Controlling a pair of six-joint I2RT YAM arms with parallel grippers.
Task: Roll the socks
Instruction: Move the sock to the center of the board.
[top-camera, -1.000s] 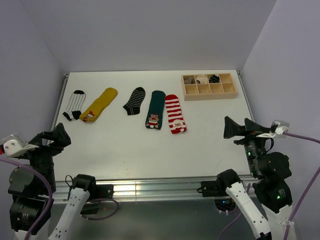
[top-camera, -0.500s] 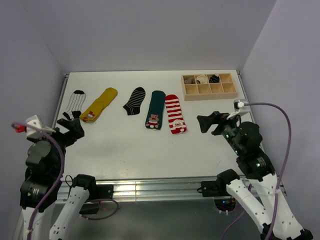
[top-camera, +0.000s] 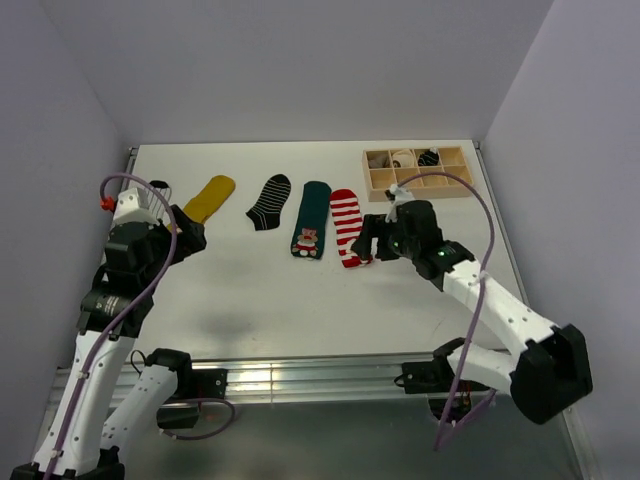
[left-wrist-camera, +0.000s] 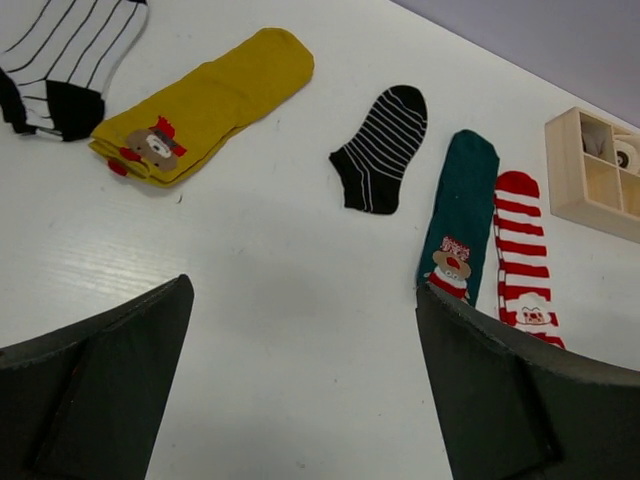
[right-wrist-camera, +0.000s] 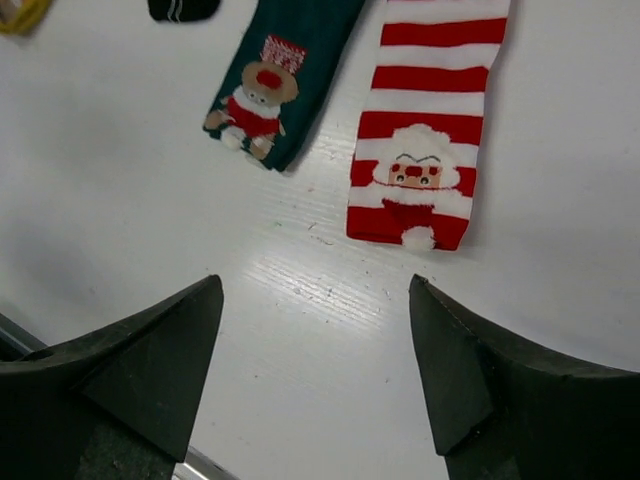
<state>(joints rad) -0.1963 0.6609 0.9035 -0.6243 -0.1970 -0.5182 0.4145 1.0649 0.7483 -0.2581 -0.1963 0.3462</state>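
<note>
Three socks lie flat in a row at mid-table: a black one with thin white stripes (top-camera: 270, 201) (left-wrist-camera: 383, 147), a dark green one with a bear figure (top-camera: 311, 220) (left-wrist-camera: 458, 215) (right-wrist-camera: 285, 70), and a red-and-white striped one with a Santa figure (top-camera: 349, 226) (left-wrist-camera: 520, 260) (right-wrist-camera: 430, 130). My right gripper (top-camera: 370, 246) (right-wrist-camera: 315, 285) hovers open just in front of the Santa sock's cuff, with nothing between its fingers. At the left, my left gripper (top-camera: 188, 238) (left-wrist-camera: 305, 290) is open and empty over bare table, short of the socks.
A yellow sock (top-camera: 208, 198) (left-wrist-camera: 205, 105) and a white sock with black stripes (left-wrist-camera: 70, 60) lie at the far left, the latter mostly behind my left arm in the top view. A wooden compartment box (top-camera: 418, 172) (left-wrist-camera: 595, 170) with rolled socks stands at the back right.
Both arms have come down and inward from the sides of the table. The right gripper moved left to the Santa sock; the left moved forward toward the yellow sock. The socks have not moved.
</note>
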